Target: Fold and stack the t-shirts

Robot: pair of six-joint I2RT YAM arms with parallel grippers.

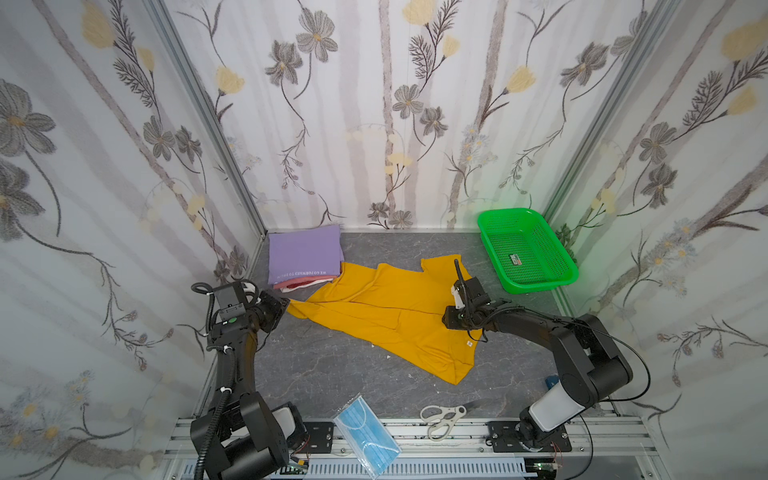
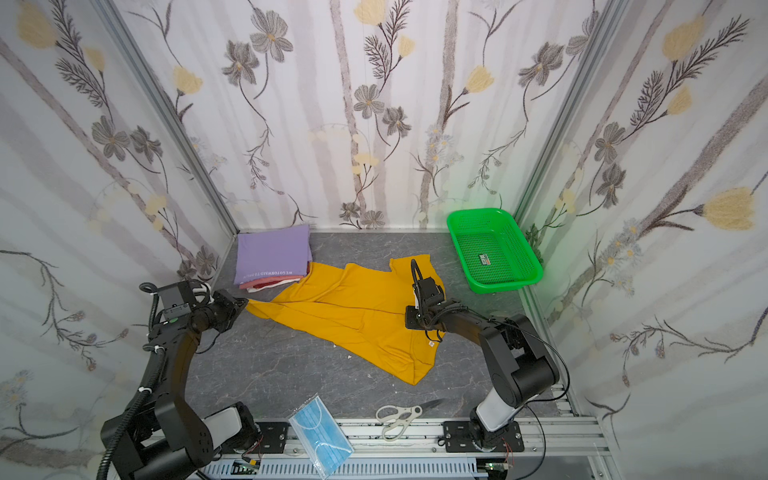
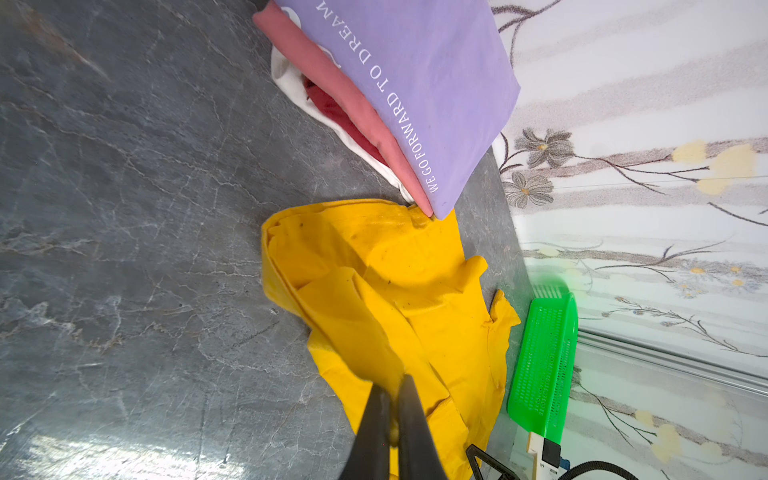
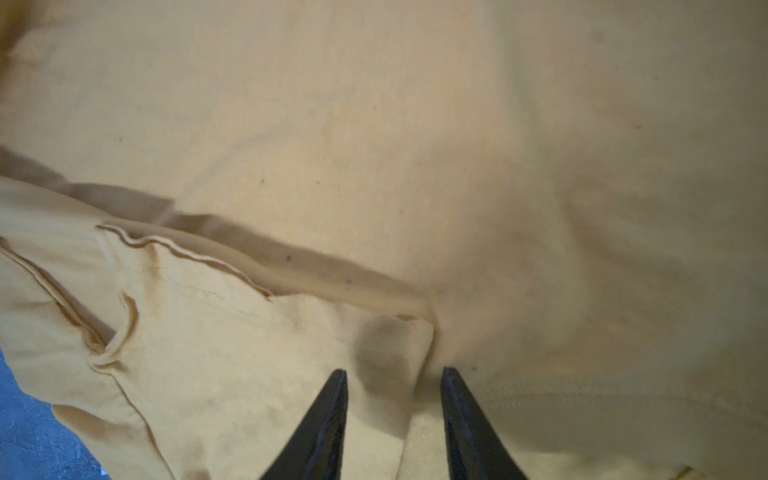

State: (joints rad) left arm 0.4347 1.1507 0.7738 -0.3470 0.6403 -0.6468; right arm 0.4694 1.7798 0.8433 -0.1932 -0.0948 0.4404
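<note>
We count five t-shirts by colour. One yellow t-shirt (image 1: 395, 307) lies spread and creased across the middle of the grey worktop (image 1: 332, 374). The other four make one folded pile in the far left corner. One lilac t-shirt (image 1: 305, 253) with white lettering is on top, and one pink t-shirt (image 3: 361, 108) lies under it. Below that come one darker red t-shirt (image 3: 332, 112) and one white t-shirt (image 3: 286, 79) at the bottom. The yellow cloth's far left edge touches the pile's near corner.

We also count one green basket (image 1: 540, 284) at the far right, well apart from the pile. One blue face mask (image 1: 365, 436) and one pair of scissors (image 1: 440, 417) lie at the near edge.

The left jaws are closed tight on the yellow t-shirt's left tip, with cloth pinched between them and drawn out to a point. The right jaws stand partly open over the shirt's right side. Their tips are down at the cloth with a low ridge of fabric between them, and nothing is clamped. We cannot tell whether the tips press on it.
</note>
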